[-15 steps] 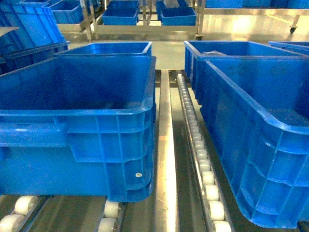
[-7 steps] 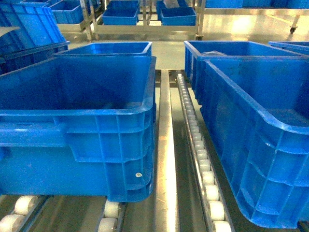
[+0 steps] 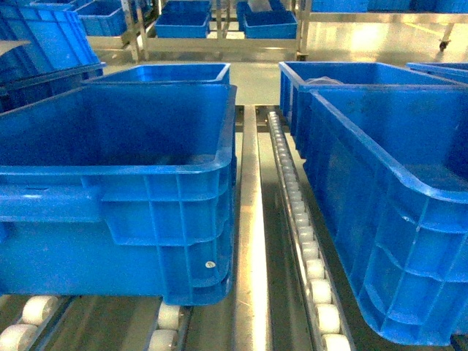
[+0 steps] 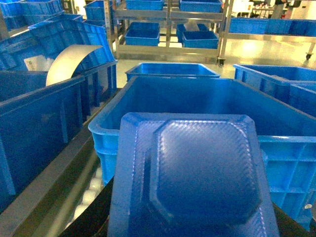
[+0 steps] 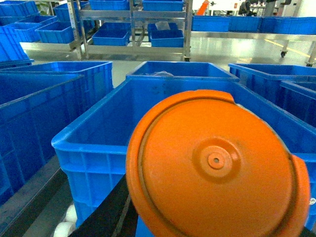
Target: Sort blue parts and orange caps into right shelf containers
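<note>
the blue part point(image 4: 192, 182) fills the lower half of the left wrist view: a flat moulded tray-like piece with chamfered corners and a raised centre panel. it appears carried at the left gripper, in front of the near rim of a blue crate point(image 4: 163, 94), but the fingers are hidden behind it, so whether the claw is closed on it cannot be told.

the orange cap point(image 5: 217, 168) fills the lower right of the right wrist view: a round disc with a raised ring and a small centre boss. it appears held at the right gripper, before the near rim of another crate point(image 5: 94, 143). the fingers are not visible here either; grip state cannot be told.

in the head view neither gripper shows. two large crates stand on the roller conveyor point(image 3: 303, 234), the left crate point(image 3: 146, 212) along its left edge, the right crate point(image 3: 395, 241) along its right edge.

handling, as judged:
- both items look like thin rigid plastic, light and smooth, likely slippery.
- neither looks fragile; a short drop into a crate should be tolerable.
- best hold for the part: across an outer edge flange.
- best hold for the cap: across its rim, not the flat face.
</note>
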